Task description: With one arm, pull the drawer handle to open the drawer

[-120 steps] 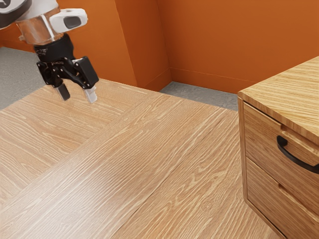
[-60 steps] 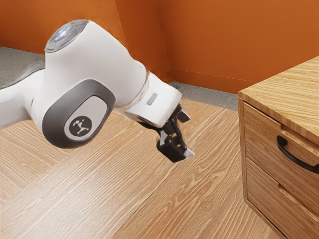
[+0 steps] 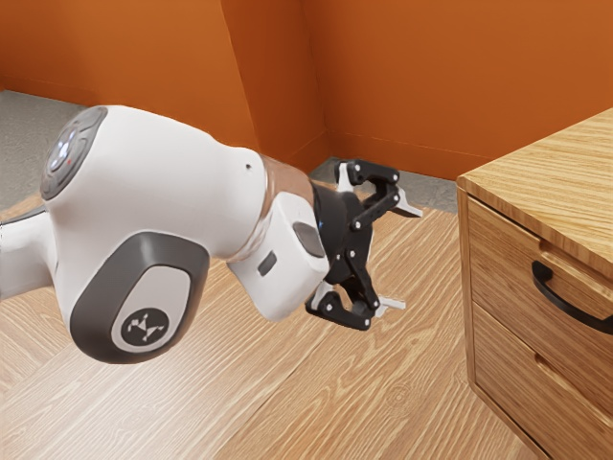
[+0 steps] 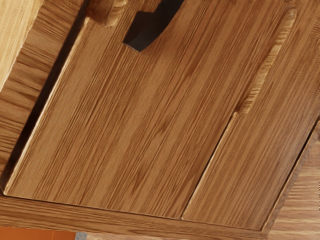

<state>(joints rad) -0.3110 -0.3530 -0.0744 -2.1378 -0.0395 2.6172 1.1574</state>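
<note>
While the white arm [image 3: 163,249] reaches in from the exterior view's left above the wooden table [image 3: 192,412], its black gripper [image 3: 404,259] hangs in the air with the jaws spread wide and nothing between them. One pale-tipped finger [image 3: 406,205] sits high and the other [image 3: 388,307] low, and both point toward the exterior view's right. On that side stands the wooden cabinet [image 3: 546,168], well apart from the fingertips, with bare table between them. Its face carries two drawers, one above the other. The upper drawer [image 3: 503,259] bears the black drawer handle [image 3: 565,299], a curved bar that stands off the wood and runs out past the picture's edge. The lower drawer [image 3: 522,383] lies just beneath it. Both fronts sit flush in the cabinet's face, so both are shut and whatever they hold is hidden. The gripper touches neither the handle nor the wood. Behind the arm rise orange walls [image 3: 431,77], with a strip of grey floor [image 3: 407,187] at their foot. In the wrist view the hand looks straight at the cabinet's face: the upper drawer's front [image 4: 125,130] takes up most of the picture, one dark end of the handle [image 4: 150,22] shows against it, and the lower drawer's front [image 4: 250,165] lies beside it across a thin seam, both panels closed within the cabinet's frame [image 4: 125,220].
</note>
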